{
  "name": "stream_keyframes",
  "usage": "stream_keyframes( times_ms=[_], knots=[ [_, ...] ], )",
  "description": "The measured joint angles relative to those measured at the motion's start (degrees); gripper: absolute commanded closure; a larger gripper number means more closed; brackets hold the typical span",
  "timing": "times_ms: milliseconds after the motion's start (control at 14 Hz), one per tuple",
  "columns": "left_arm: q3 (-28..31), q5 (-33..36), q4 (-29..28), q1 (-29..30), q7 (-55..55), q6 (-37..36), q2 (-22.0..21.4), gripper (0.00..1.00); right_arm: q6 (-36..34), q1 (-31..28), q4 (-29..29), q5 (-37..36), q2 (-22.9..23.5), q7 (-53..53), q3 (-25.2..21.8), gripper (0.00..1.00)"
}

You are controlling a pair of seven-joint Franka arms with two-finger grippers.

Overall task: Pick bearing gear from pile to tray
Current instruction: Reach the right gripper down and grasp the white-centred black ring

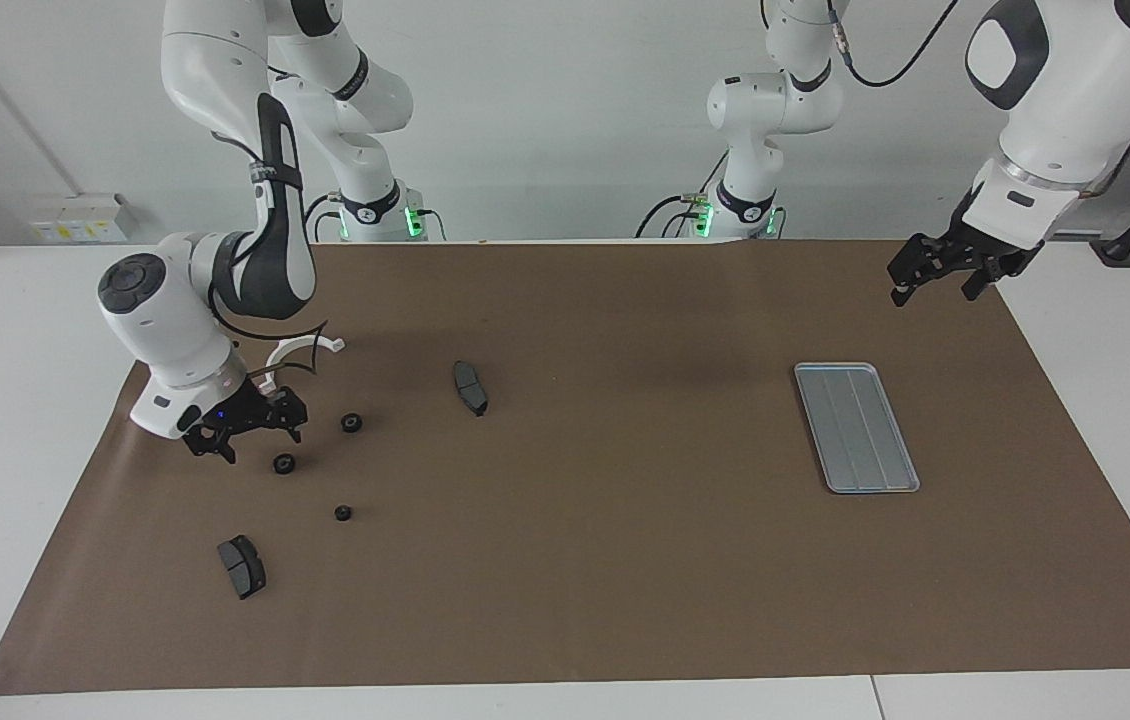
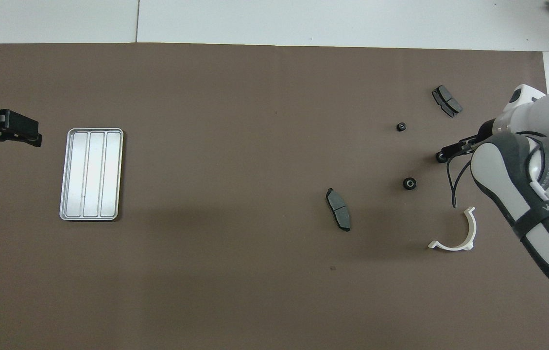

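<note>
Right tool point(image 1: 243, 432), fingers spread, low beside a gear point(image 1: 283, 464) at frame left; left tool point(image 1: 945, 270), spread, waits above tray point(image 1: 855, 428) at right

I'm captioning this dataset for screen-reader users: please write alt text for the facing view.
The right gripper hangs low over the brown mat beside three small black gears, a white half-ring bracket and two dark grey pads. The silver tray lies empty toward the left arm's end, where the left gripper waits raised.
</note>
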Motion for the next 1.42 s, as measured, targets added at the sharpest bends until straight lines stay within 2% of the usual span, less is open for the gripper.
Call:
stream_keyframes(
  times_ms=[356, 712, 997, 1068, 1139, 1211, 1353, 1424],
  knots=[
    [0.0, 0.0, 0.0, 0.0, 0.0, 0.0, 0.0, 0.0, 4.6, 0.0, -1.1, 0.0, 4.2, -2.9, -0.1, 0.0],
    [0.0, 0.0, 0.0, 0.0, 0.0, 0.0, 0.0, 0.0, 4.6, 0.0, -1.1, 0.0, 4.5, -3.5, -0.1, 0.21],
    [0.0, 0.0, 0.0, 0.0, 0.0, 0.0, 0.0, 0.0, 4.5, 0.0, -1.3, 0.0, 4.5, -3.8, -0.2, 0.25],
    [0.0, 0.0, 0.0, 0.0, 0.0, 0.0, 0.0, 0.0, 4.5, 0.0, -1.2, 0.0, 4.5, -4.0, -0.2, 0.33],
    [0.0, 0.0, 0.0, 0.0, 0.0, 0.0, 0.0, 0.0, 4.5, 0.0, -1.2, 0.0, 4.5, -4.4, -0.2, 0.44],
    [0.0, 0.0, 0.0, 0.0, 0.0, 0.0, 0.0, 0.0, 4.5, -0.1, -1.2, 0.0, 4.4, -4.8, -0.3, 0.6],
    [0.0, 0.0, 0.0, 0.0, 0.0, 0.0, 0.0, 0.0, 4.4, -0.1, -1.2, 0.0, 4.1, -5.0, -0.3, 1.0],
    [0.0, 0.0, 0.0, 0.0, 0.0, 0.0, 0.0, 0.0, 4.4, -0.1, -1.2, 0.0, 3.9, -5.0, -0.3, 1.0]
  ],
)
